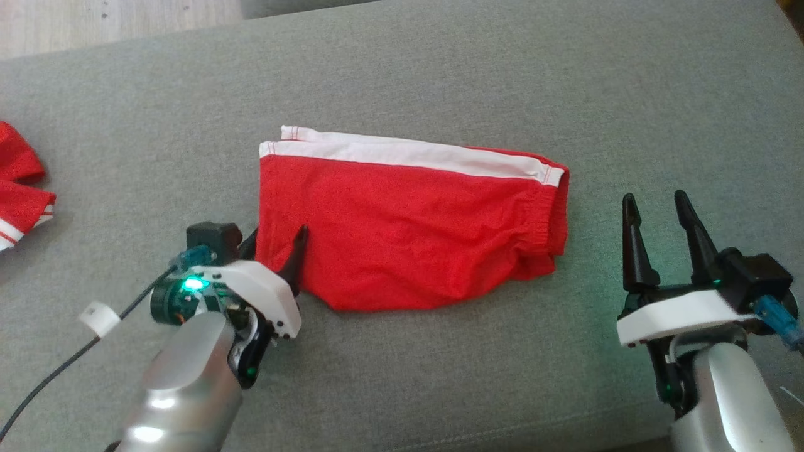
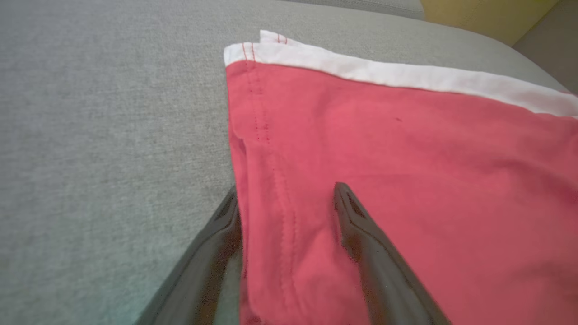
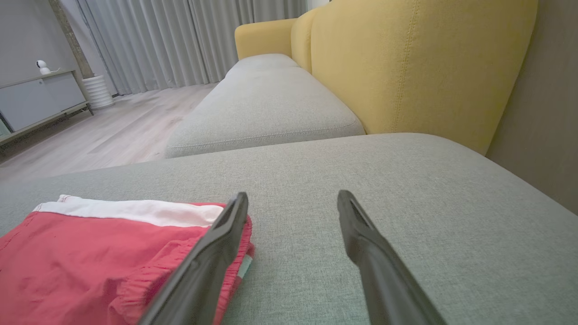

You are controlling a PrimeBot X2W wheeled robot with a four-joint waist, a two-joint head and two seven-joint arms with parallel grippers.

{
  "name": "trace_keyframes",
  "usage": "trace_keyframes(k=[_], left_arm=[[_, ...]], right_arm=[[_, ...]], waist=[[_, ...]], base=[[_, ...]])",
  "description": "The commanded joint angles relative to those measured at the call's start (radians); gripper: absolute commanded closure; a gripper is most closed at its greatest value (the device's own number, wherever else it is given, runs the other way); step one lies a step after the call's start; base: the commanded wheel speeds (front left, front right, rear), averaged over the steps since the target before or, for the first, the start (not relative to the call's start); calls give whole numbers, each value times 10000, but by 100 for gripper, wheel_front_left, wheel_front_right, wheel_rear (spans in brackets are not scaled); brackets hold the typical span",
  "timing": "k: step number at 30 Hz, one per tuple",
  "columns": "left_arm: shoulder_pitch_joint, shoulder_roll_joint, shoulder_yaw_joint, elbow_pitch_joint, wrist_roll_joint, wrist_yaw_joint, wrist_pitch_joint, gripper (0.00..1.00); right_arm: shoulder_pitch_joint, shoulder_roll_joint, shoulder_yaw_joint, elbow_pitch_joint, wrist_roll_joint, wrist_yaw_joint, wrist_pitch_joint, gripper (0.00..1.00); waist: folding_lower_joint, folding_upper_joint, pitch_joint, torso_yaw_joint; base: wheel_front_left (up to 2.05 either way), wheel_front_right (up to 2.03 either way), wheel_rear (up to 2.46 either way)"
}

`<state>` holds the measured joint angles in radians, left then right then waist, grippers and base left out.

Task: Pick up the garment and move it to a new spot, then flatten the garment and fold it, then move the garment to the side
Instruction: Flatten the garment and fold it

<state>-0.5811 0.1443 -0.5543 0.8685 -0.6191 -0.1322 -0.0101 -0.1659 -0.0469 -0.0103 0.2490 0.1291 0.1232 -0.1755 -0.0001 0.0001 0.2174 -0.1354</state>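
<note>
The garment, red shorts with a white band along the 12 o'clock edge, lies flat near the middle of a grey sofa cushion. Its gathered waistband is at the 3 o'clock end, and two layers show at the 10 o'clock corner.

At the garment's 8 o'clock corner, the left gripper has its fingers spread apart across the side hem. One finger rests over the red cloth. The hem partly hides the other, so I cannot tell whether that finger is under the fabric or just beside it.

The right gripper is near the garment at 4 o'clock, over bare cushion. Its fingers are also spread wide and hold nothing. In its wrist view one finger covers part of the waistband.

At 9 o'clock, well apart, is another red cloth with white stripes. The frame edge cuts it off, so its kind is unclear.

A yellow backrest rises behind the cushion. Beyond it are a pale wood floor, grey curtains and a low grey cabinet.
</note>
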Motion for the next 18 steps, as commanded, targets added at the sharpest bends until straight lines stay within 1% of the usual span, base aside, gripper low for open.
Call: trace_keyframes(k=[1,3,10,16,18], left_arm=[[-143,169,28,-72,-132,16,187,51],[-128,181,-37,-164,-289,16,138,100],[90,303,-76,-464,-573,16,-365,100],[961,295,72,-988,-925,141,-529,100],[1155,321,87,-1114,-965,196,-541,100]], right_arm=[[-1,-34,196,-390,22,75,40,0],[10,-34,169,-419,42,75,34,0],[122,-34,-113,-396,33,75,49,0],[405,-34,-562,-405,-63,75,112,0],[466,-34,-609,-417,-75,75,130,0]], waist=[[1,-1,12,-28],[1,-1,3,-35],[1,-1,-304,216],[1,-1,-821,727],[1,-1,-893,794]], base=[[0,0,0],[0,0,0],[0,0,0],[0,0,0],[0,0,0]])
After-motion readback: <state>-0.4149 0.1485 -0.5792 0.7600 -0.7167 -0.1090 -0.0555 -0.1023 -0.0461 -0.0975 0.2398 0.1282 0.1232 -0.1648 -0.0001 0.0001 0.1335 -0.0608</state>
